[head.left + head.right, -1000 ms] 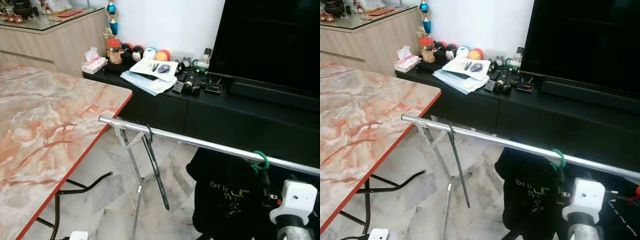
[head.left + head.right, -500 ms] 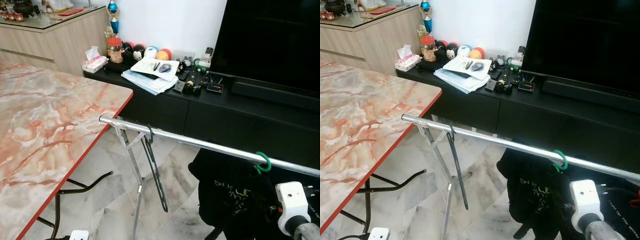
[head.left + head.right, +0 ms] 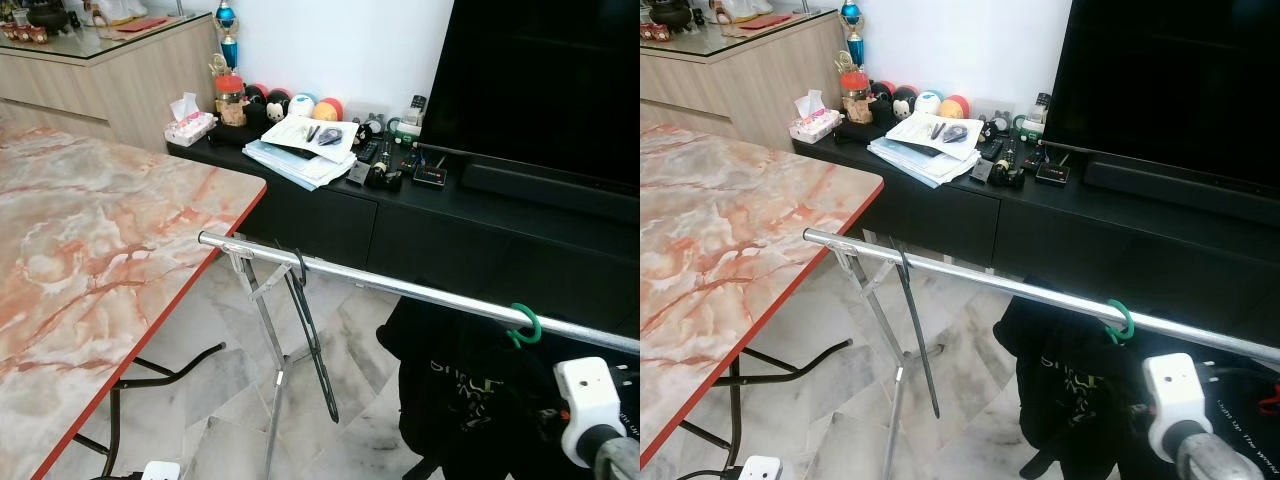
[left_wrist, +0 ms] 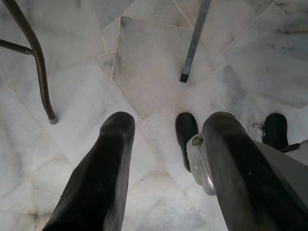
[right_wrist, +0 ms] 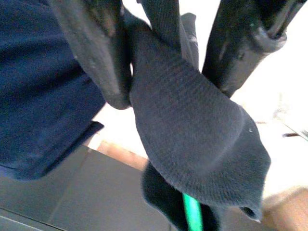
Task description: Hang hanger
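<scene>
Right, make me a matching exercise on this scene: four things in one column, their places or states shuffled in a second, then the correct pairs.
Things:
1. green hanger hook
2. black hanger
3. tissue box
4. left gripper

Places or states:
A. on the dark TV cabinet's left end
B. open, pointing down at the marble floor
C. hooked over the silver rail, carrying a black shirt
D. hanging bare near the rail's left end, by the table

Pairs: 1-C, 2-D, 3-A, 4-B
</scene>
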Robot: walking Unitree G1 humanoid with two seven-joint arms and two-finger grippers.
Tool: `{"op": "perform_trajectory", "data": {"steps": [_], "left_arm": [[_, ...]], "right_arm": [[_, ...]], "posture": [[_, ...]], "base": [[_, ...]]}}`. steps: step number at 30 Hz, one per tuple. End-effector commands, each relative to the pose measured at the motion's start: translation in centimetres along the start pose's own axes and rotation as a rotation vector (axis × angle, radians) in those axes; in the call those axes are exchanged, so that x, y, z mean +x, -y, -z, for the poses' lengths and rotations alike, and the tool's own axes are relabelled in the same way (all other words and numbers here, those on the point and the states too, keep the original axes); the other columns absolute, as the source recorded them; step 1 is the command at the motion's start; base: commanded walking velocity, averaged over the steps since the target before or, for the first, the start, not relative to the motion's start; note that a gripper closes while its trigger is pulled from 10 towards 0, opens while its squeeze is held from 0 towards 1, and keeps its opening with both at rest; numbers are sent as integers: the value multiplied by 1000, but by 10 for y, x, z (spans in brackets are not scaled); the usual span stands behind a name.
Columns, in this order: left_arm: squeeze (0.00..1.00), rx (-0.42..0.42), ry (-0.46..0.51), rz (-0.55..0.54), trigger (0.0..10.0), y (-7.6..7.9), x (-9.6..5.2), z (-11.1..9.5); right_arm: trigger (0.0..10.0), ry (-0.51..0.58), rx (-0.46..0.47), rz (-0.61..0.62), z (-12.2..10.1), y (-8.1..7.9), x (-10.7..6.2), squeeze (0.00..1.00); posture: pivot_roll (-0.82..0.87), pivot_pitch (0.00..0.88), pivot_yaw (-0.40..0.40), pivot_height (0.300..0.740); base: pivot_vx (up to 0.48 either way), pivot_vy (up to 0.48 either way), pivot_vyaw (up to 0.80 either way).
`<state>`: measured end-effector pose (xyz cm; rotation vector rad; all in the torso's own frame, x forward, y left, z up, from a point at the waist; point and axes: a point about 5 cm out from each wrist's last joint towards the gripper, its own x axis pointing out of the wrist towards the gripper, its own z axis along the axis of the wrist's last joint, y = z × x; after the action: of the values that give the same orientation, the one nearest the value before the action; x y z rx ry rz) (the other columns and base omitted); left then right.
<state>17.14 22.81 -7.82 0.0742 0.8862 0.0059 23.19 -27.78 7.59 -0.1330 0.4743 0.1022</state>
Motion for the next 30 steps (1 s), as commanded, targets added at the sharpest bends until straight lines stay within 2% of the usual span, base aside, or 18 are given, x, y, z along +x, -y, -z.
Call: {"op": "perform_trajectory", "data": {"steps": [1, 18, 30], "left_arm": [[0, 2, -40, -1, 10000, -1, -2, 10], [0, 14, -51, 14, 10000, 2, -3, 13], [0, 12, -60, 14, 10000, 3, -3, 15]], "right_arm": [[0, 51, 11, -21, -11, -3, 1, 0], [0, 47, 41, -25, -3, -12, 6, 0], [0, 83, 77, -50, -4, -33, 16, 0]], "posture": [[-41, 73, 6, 740], [-40, 84, 2, 740], [-29, 93, 0, 740]], "base": [[0, 0, 0], [0, 0, 0], [0, 0, 0]]}}
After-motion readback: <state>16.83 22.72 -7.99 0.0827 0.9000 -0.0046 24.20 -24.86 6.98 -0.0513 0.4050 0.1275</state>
